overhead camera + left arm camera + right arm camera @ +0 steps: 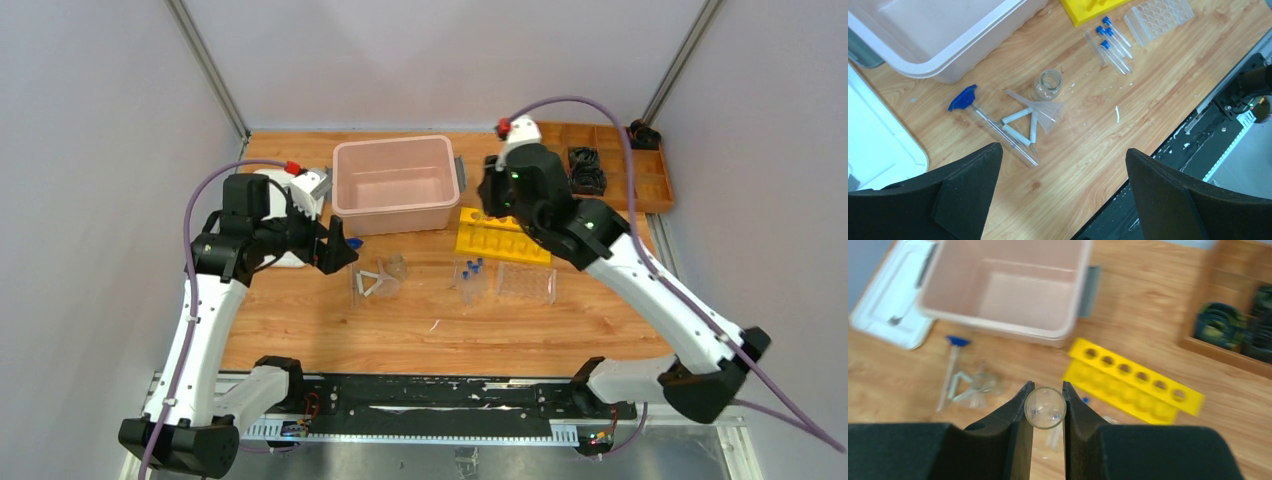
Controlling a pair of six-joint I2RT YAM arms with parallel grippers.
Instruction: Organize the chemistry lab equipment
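While left end effector (1063,152) agape, right end effector (1048,387) tight around clear tube (1045,408).

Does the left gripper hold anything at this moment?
No, the left gripper has its jaws standing wide apart in the left wrist view, and nothing is between them.
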